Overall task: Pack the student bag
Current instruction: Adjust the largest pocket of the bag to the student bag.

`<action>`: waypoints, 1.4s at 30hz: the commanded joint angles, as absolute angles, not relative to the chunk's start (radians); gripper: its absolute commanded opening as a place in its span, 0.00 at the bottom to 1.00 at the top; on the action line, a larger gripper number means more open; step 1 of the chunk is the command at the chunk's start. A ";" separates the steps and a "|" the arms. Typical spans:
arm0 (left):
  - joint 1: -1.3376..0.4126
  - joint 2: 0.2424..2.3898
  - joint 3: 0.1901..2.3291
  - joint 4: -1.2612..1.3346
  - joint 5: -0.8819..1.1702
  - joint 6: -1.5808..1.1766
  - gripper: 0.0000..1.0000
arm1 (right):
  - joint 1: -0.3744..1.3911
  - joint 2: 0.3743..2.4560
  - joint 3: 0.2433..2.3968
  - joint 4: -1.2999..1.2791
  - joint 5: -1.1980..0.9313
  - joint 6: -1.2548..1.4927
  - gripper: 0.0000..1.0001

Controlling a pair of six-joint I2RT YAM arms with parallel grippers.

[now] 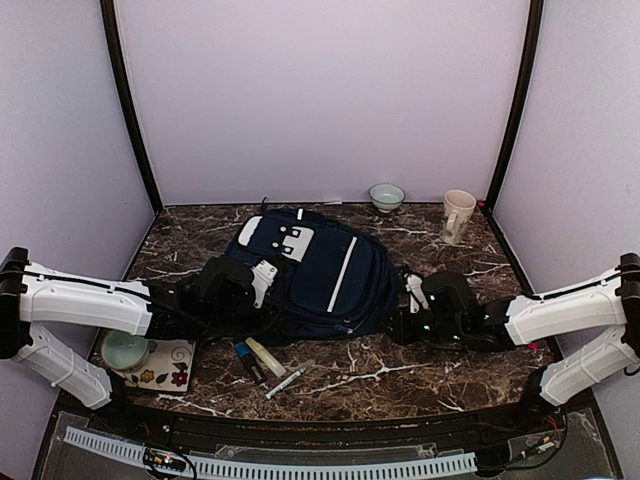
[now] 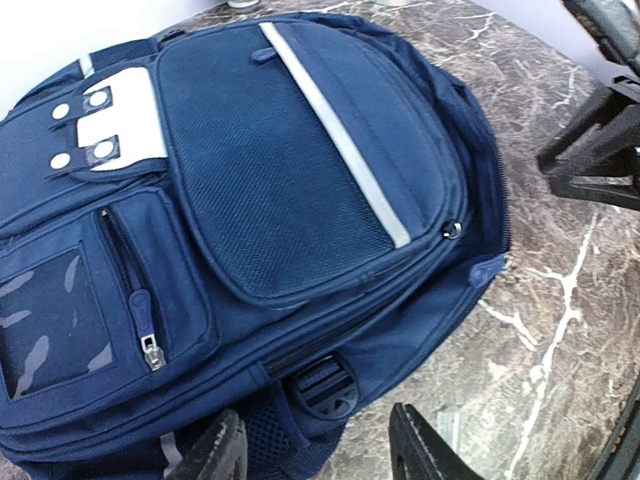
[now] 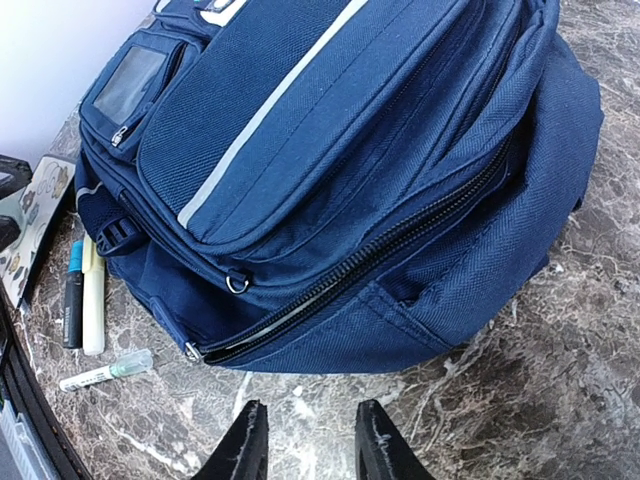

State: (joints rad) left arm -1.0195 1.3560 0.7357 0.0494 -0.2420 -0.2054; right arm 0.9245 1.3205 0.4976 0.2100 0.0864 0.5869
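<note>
- The right end effector (image 3: 305, 440) is released. Its two fingers stand apart with only bare tabletop (image 3: 480, 400) between them, and it holds nothing.
- Just in front of it is one side of the student bag (image 3: 330, 130). A long zip (image 3: 380, 250) runs along that side. Its little pull (image 3: 190, 351) sits at the end nearest the pens. The zip looks mostly shut, but I cannot tell if it is shut all the way.
- The left end effector (image 2: 315, 440) is released too. Its fingers are wide apart at the bag's other side, near a black buckle (image 2: 322, 385). It grips nothing.
- The student bag lies flat in the middle of the tabletop, front pocket up, between the two arms.
- Three pens lie on the tabletop just beside the bag's near edge: a dark marker (image 3: 73, 295), a pale marker (image 3: 93, 310) and a see-through pen (image 3: 105, 372). None is in the bag.
- Farther out, a green bowl (image 1: 127, 350) sits on a flowery mat (image 1: 170, 368) at the left. A small bowl (image 1: 387, 197) and a mug (image 1: 458, 215) stand near the back wall.
- I think the job is at its start: the bag has to be opened first.
- For the next move, one end effector should pinch the tiny pull and slide it along the zip. The other should hold the bag so it does not slip.
</note>
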 commanded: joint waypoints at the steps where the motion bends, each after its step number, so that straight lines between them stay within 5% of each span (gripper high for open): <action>1: -1.012 1.382 0.728 0.045 -0.323 -0.230 0.49 | 0.952 1.301 0.527 0.191 0.120 0.605 0.32; 8: -0.988 1.442 0.722 0.129 -0.242 -0.235 0.47 | 0.983 1.310 0.567 0.171 0.148 0.631 0.44; 18: -0.986 1.516 0.765 0.186 -0.206 -0.217 0.43 | 1.032 1.436 0.726 0.119 0.168 0.618 0.46; 33: -0.961 1.587 0.684 0.296 -0.151 -0.214 0.30 | 1.015 1.835 1.141 -0.216 -0.002 0.451 0.25; 42: -0.917 1.621 0.667 0.334 -0.096 -0.223 0.28 | 1.013 1.752 1.044 -0.231 -0.253 0.361 0.22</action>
